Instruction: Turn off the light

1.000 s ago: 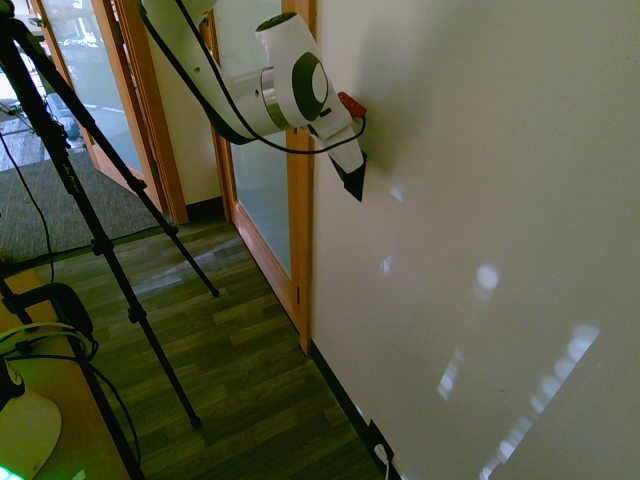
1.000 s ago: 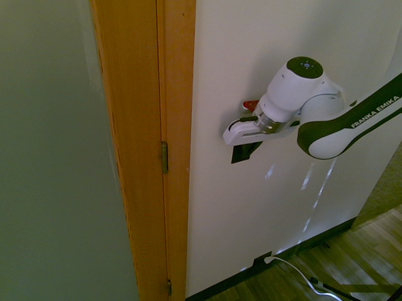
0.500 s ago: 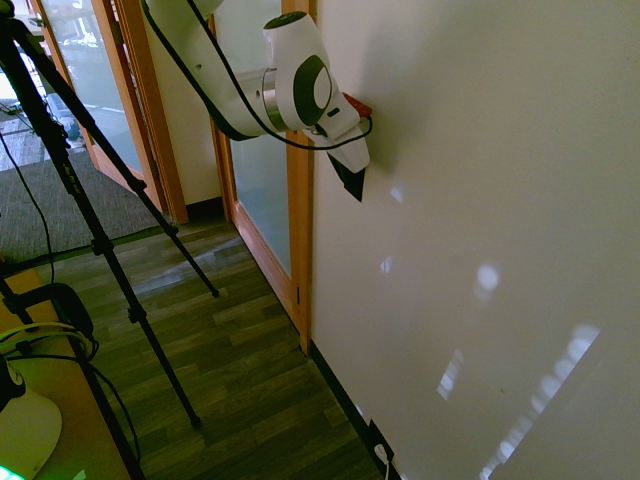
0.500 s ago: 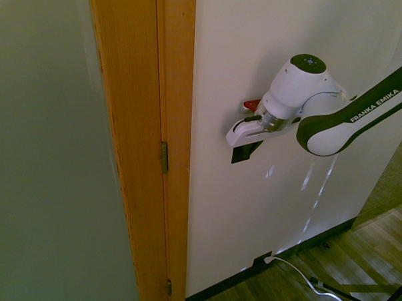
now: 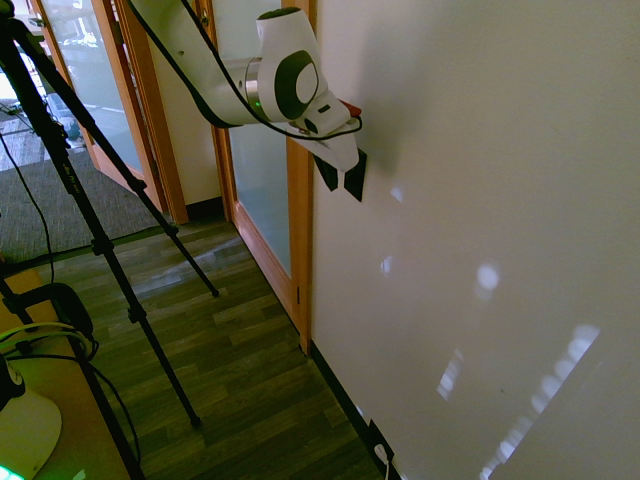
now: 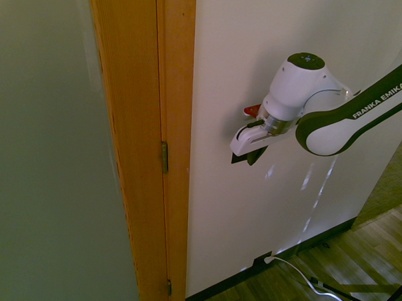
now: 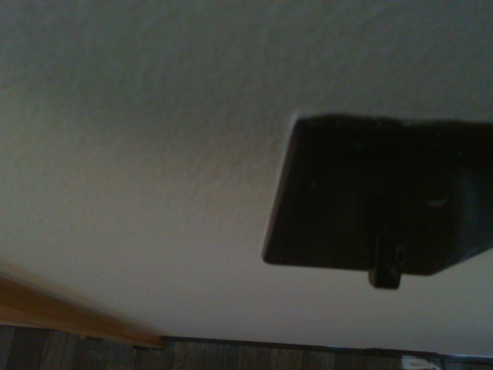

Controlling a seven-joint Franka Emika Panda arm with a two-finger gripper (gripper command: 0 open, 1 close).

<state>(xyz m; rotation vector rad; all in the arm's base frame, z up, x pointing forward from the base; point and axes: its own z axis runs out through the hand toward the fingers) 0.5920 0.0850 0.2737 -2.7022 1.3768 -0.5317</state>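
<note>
Pincer [image 5: 329, 184] has pulled back from the wall; a gap now shows beside the black switch plate [image 5: 357, 178].
Jaws narrow, shut. Plate sits upright on the wall [image 5: 480, 180], just beyond the pincer; its toggle [image 7: 386, 260] sticks out in the wrist view. Wooden door frame [image 6: 172, 162] is near, to one side of the pincer. Outlet plate [image 6: 261, 260] with white plug [image 6: 269, 259] sits well below it, by the floor.
</note>
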